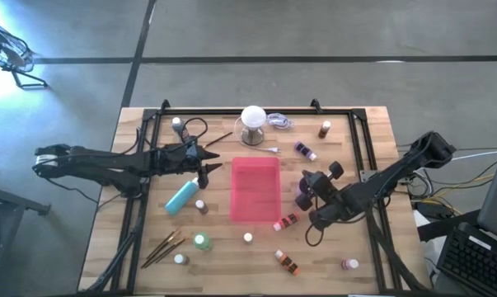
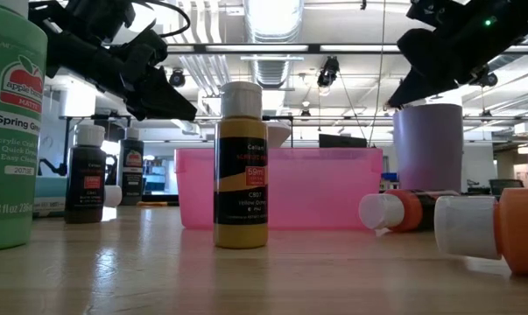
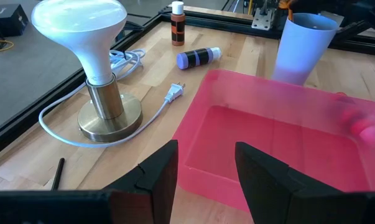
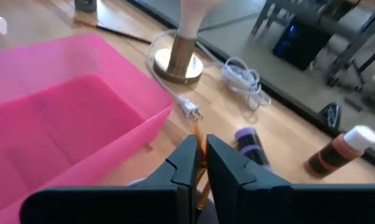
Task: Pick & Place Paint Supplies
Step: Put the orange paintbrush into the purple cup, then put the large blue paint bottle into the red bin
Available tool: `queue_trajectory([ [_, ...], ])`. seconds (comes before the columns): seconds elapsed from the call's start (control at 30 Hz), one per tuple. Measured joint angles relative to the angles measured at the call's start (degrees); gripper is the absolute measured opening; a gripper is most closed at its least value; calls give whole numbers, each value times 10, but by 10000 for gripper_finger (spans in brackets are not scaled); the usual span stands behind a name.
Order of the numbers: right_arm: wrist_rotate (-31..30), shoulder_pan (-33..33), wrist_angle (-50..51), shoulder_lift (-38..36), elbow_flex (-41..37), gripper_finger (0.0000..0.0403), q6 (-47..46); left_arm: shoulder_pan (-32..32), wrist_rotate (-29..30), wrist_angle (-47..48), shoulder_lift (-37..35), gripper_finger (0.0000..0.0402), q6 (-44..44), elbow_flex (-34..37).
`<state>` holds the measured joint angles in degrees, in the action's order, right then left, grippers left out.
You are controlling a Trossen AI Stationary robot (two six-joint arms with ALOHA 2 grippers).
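Little looks done: the pink tray (image 1: 255,191) in the middle of the bench (image 1: 372,140) appears empty from above. The paint supplies lie around it. The teal bottle (image 1: 181,197) lies just left of the tray, three brushes (image 1: 164,246) sit near left, and small white-capped bottles (image 1: 286,262) are scattered near, right and far, some upright, some tipped over. The right claw (image 4: 201,148), just right of the tray, is pinched almost closed on a thin brown handle, probably a brush (image 4: 199,138). The left claw (image 3: 206,167) hangs half open and empty at the tray's left edge.
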<state>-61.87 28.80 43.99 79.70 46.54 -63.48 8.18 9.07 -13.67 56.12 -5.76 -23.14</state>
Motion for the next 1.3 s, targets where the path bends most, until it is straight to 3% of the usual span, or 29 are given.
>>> queue_trajectory([
  [0.27, 57, -1, 2, -62, 2, 102, 6, 0, 0, 0, 0, 165, 0, 0],
  [0.5, 53, -1, 1, -137, 48, 151, 114, 0, 0, 0, 0, 165, 0, 0],
  [0.6, 15, -1, 0, -166, 67, 162, 161, 0, 0, 0, 0, 165, 0, 0],
  [0.77, -126, -9, 2, -202, 71, 170, 209, 0, 0, 3, 0, 165, -11, 0],
  [0.87, -154, -39, 28, -224, 69, 170, 212, 0, -1, 9, 0, 165, -14, 0],
  [1.03, -129, -124, 88, -258, 67, 158, 212, 0, 12, 10, 0, 165, -10, 0],
  [1.3, -71, -244, 114, -272, 48, 139, 270, 0, 122, 6, -11, 165, -2, -23],
])
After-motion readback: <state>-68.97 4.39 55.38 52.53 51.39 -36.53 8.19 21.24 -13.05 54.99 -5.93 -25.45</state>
